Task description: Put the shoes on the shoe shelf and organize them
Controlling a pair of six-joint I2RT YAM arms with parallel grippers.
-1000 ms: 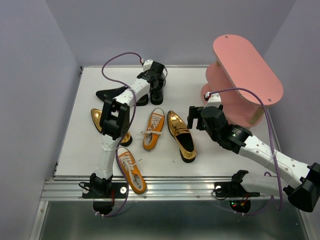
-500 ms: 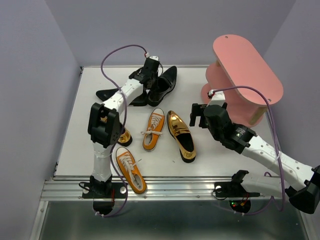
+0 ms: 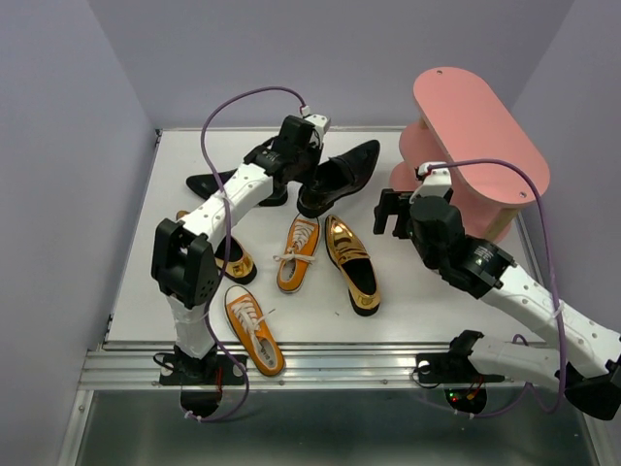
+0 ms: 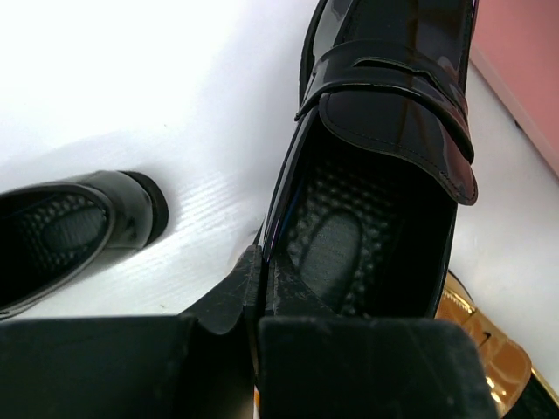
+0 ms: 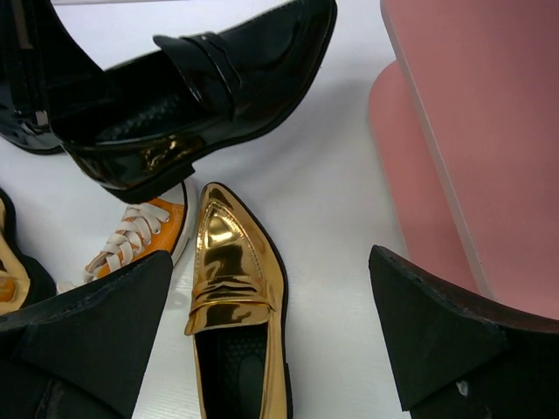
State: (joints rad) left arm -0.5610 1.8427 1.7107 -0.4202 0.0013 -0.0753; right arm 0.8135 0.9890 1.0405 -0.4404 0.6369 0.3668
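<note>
My left gripper (image 3: 303,163) (image 4: 262,272) is shut on the side wall of a glossy black dress shoe (image 3: 342,177) (image 4: 384,157). It holds the shoe above the table, toe pointing at the pink shoe shelf (image 3: 477,131) (image 5: 476,113). The shoe also shows in the right wrist view (image 5: 201,87). The other black shoe (image 3: 225,183) (image 4: 61,231) lies at the back left. My right gripper (image 3: 396,216) (image 5: 271,257) is open and empty, above the table beside a gold loafer (image 3: 351,264) (image 5: 229,279). An orange sneaker (image 3: 299,250) (image 5: 140,231) lies left of that loafer.
A second orange sneaker (image 3: 254,330) lies near the front edge. The second gold loafer (image 3: 231,260) is mostly hidden under my left arm. The shelf stands at the back right, its lower board (image 5: 410,175) near my right fingers. Grey walls close in the table on three sides.
My left gripper has carried the black shoe to the right, toward the shelf, and turned its toe that way. My right gripper has shifted slightly right and back.
</note>
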